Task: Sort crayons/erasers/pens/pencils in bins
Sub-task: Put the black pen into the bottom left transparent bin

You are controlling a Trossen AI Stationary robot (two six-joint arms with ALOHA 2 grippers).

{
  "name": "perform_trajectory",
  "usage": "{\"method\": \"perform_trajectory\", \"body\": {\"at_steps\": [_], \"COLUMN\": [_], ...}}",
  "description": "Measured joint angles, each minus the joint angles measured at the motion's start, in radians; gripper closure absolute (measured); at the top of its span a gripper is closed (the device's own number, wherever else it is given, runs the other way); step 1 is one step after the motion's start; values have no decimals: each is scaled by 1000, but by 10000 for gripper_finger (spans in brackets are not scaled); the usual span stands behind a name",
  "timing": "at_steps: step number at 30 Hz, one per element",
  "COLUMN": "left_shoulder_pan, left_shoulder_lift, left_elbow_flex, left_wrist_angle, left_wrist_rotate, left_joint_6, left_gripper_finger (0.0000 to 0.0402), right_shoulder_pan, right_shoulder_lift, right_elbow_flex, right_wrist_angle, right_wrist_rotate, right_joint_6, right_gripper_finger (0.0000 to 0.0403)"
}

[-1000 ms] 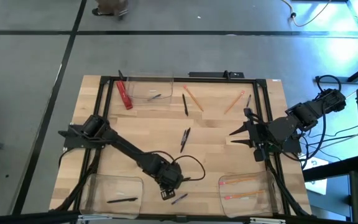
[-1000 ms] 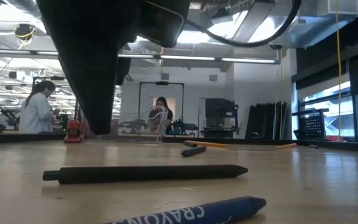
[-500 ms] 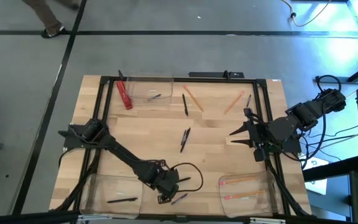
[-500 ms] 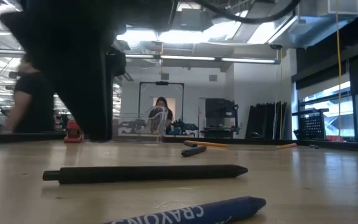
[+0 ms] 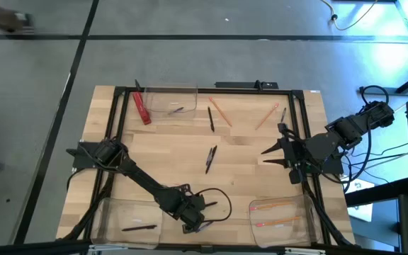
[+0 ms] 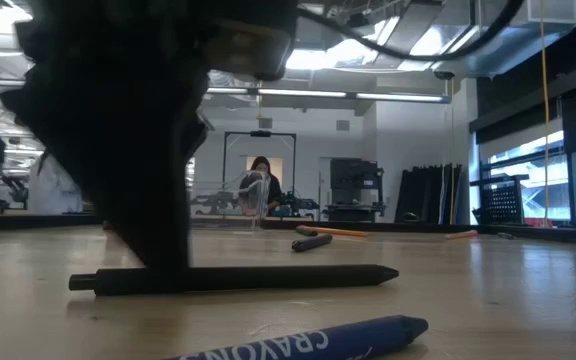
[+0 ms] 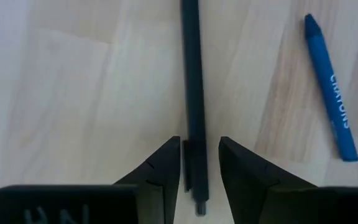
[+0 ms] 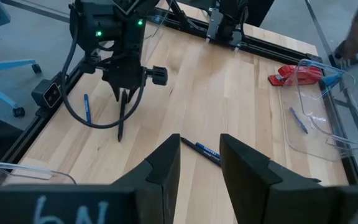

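My left gripper is down at the table's near edge, open. Its fingers stand on either side of a black pen near one end, and the pen runs straight out between them. In the low view the gripper reaches down to that pen, which lies flat on the wood. A blue crayon lies flat beside it. My right gripper waits open near the table's right edge. My left gripper comes from above, pointing down, with one finger on each side of the pen's end and the fingers along the pen. A gap shows beside one finger. Whether the other finger touches the pen, I cannot tell.
The near left bin holds a black pen. The near right bin holds pencils. The far bin holds a crayon, with a red stapler beside it. Two pens and two pencils lie mid-table.
My left gripper has moved toward the table's near edge and come down over the black pen until its fingers reach the pen's end. The pen and the crayon have stayed where they were. A person has walked past behind the table.
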Motion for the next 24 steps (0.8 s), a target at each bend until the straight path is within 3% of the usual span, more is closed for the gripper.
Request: {"method": "perform_trajectory", "body": {"at_steps": [17,24], "left_shoulder_pan": [-2,-1], "left_shoulder_lift": [26,28], "left_elbow_flex": [3,3], "left_wrist_angle": [8,4], "left_wrist_rotate": [13,17], "left_joint_6": [0,0], "left_gripper_finger": [301,351], "right_shoulder_pan": [0,0], "right_shoulder_lift": [0,0], "right_elbow_flex": [0,0], "right_wrist_angle": [0,0], "right_wrist_rotate": [0,0], "right_joint_6": [0,0], "right_gripper_finger": [288,288]}}
